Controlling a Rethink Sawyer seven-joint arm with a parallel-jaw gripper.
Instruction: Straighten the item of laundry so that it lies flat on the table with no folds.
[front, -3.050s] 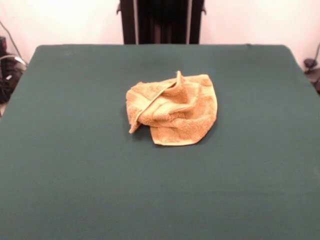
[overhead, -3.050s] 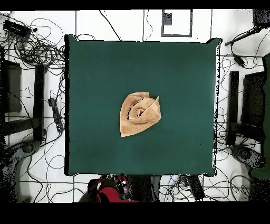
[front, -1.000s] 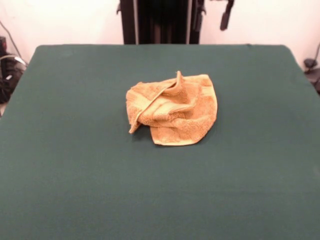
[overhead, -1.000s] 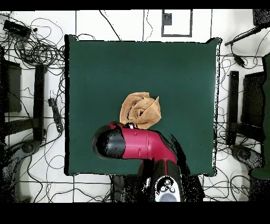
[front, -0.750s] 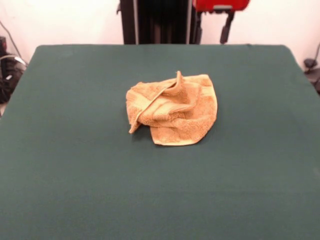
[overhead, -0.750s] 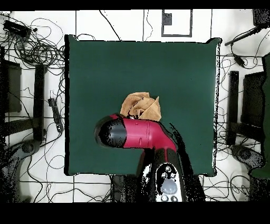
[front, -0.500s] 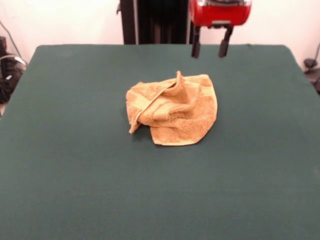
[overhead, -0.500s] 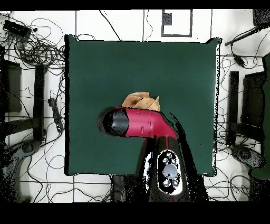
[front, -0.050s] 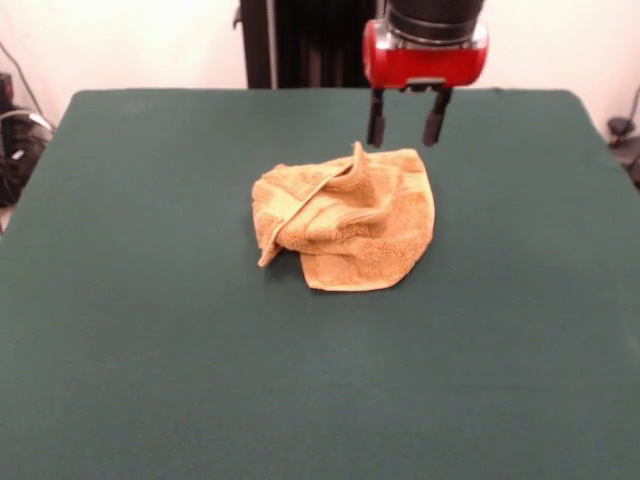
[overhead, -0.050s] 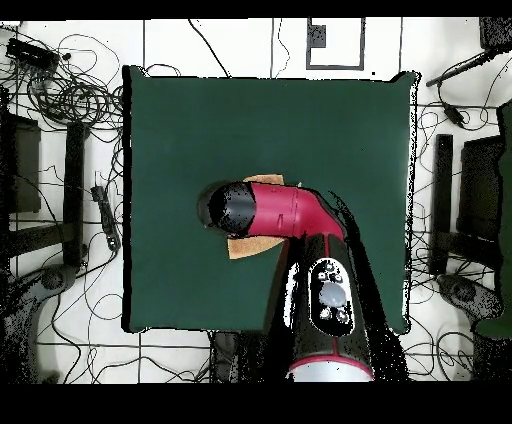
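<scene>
Towel (front, -0.050s: 345, 222) lies crumpled and folded over itself near the middle of the table (front, -0.050s: 150, 330). From overhead the arm (overhead, -0.050s: 285, 215) hides most of it. Gripper (front, -0.050s: 404, 131) hangs over its far edge, fingers spread, holding nothing.

Front view: we look from across the table (front, -0.050s: 150, 380), slightly downward and fairly close, so its near edge is cut off. Overhead view: we look straight down from farther off, taking in the whole table (overhead, -0.050s: 180, 120) and the surrounding floor (overhead, -0.050s: 60, 150). Both views share the tabletop.
</scene>
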